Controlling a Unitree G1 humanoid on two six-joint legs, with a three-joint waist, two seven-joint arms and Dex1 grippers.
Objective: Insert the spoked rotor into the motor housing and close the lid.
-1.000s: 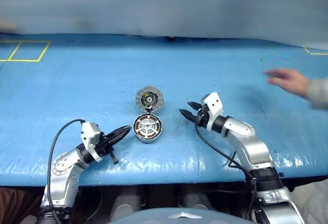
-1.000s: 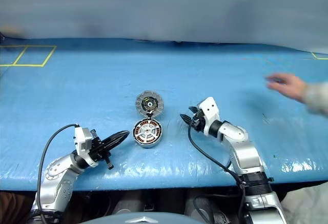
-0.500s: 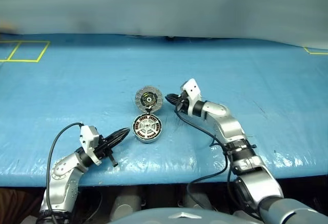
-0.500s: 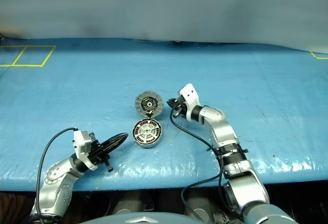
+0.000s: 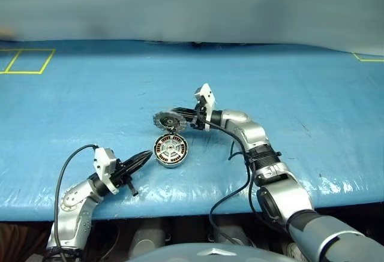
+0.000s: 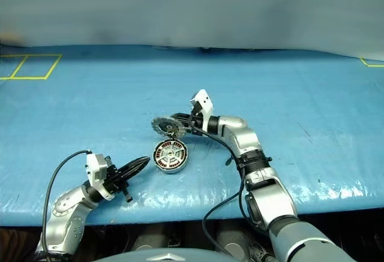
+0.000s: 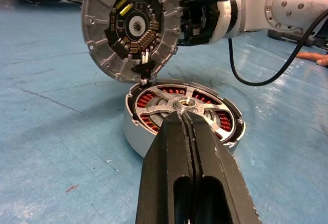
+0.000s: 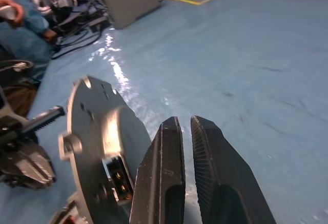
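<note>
Right gripper point(image 5: 180, 114) swung left, nearly shut behind tilted-up lid point(image 5: 166, 120), left gripper point(image 5: 146, 156) shut, no legible writing

A wide blue table cover point(image 5: 90, 94) fills the space, glossy under overhead light. Yellow tape squares point(image 5: 27, 61) mark its far left corner.

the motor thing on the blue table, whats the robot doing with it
The right gripper is at the lid and has it tipped up on edge, hinged above the motor housing on the blue table. The spoked rotor already sits inside the housing, over the copper windings. The lid is not yet closed. The left gripper, shut and holding nothing, waits beside the housing.
</note>
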